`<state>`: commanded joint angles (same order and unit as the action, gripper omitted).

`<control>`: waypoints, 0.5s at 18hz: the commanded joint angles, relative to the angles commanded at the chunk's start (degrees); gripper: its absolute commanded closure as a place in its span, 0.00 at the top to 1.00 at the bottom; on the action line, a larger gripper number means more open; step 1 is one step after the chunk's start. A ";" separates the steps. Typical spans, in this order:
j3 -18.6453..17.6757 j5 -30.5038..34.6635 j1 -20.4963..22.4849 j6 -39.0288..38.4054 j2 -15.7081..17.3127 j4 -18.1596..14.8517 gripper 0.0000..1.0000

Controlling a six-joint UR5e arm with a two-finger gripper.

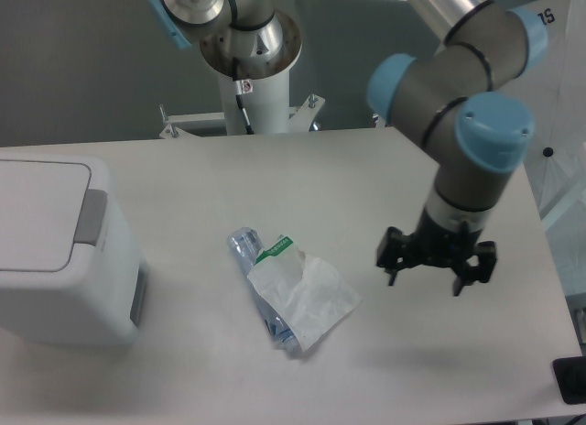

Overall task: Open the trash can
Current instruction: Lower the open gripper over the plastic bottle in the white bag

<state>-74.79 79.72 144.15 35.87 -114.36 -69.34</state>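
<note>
At 9 o'clock: trash can (55, 260), rigid, likely light plastic, lid closed; press grey push tab (89, 217). Gripper (437, 269) fingers spread, empty.

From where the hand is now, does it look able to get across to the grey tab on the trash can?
Probably yes. The hand hangs open above the table, far right of the grey tab; only the low crushed bottle and the white sheet on it lie between, easily passed over.

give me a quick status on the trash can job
Pincer open, empty, right of table. Trash can lid shut, untouched. Crushed bottle lies between them.
</note>
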 joint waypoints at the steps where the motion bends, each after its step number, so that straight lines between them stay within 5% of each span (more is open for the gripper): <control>1: -0.44 -0.26 -0.62 -0.79 0.88 -0.17 1.00; 9: -5.71 -3.60 -8.35 -12.74 8.96 -0.70 1.00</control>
<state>-80.50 76.12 135.80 23.13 -105.40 -70.05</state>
